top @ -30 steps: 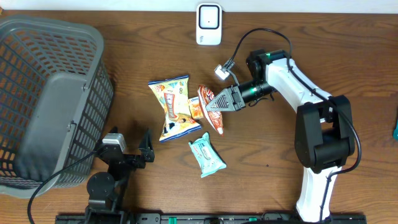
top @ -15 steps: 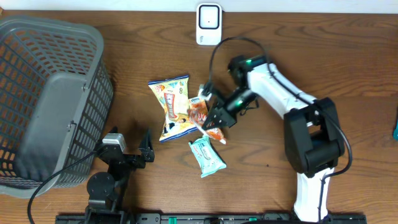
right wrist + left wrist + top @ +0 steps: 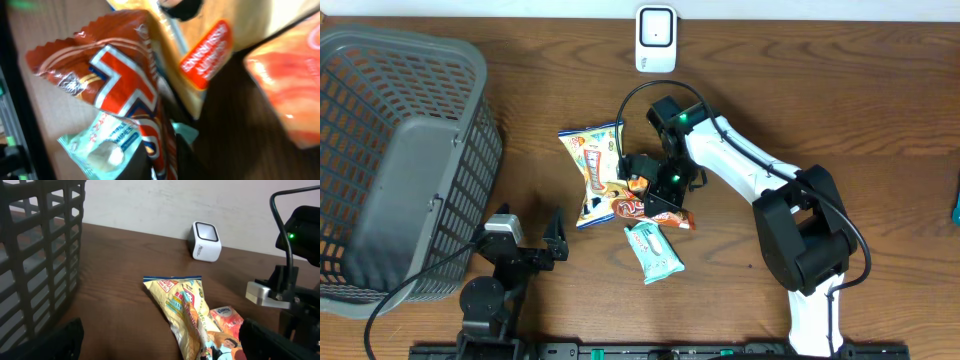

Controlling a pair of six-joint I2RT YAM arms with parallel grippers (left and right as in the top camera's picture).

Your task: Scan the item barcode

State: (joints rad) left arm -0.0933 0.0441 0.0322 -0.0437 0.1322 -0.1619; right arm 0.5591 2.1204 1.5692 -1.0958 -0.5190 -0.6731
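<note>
**Overhead and wrist views, barcode-scanning station.** You are looking at a dark brown wooden desk (image 3: 880, 90) with visible grain, backed by a pale, plain wall (image 3: 150, 205) that meets it along the far edge. A white scanner (image 3: 656, 38) stands upright at the top centre of the overhead frame, close to that wall. A grey slatted basket (image 3: 380, 60) fills the upper left. The goods lie in a loose cluster at frame centre: a yellow snack bag (image 3: 592, 170), an orange packet (image 3: 638, 182) just beside it, and a teal packet (image 3: 653, 250) below them. The red packet (image 3: 122, 82) lies among these, just above the teal one and well apart from the scanner. Your right claw (image 3: 164, 162) is low over this cluster, its jaws set narrow with the tail of the red packet running between them; whether they actually pinch it cannot be told. Your left claw (image 3: 531, 226), at lower left beside the basket, stands spread wide and holds nothing.
</note>
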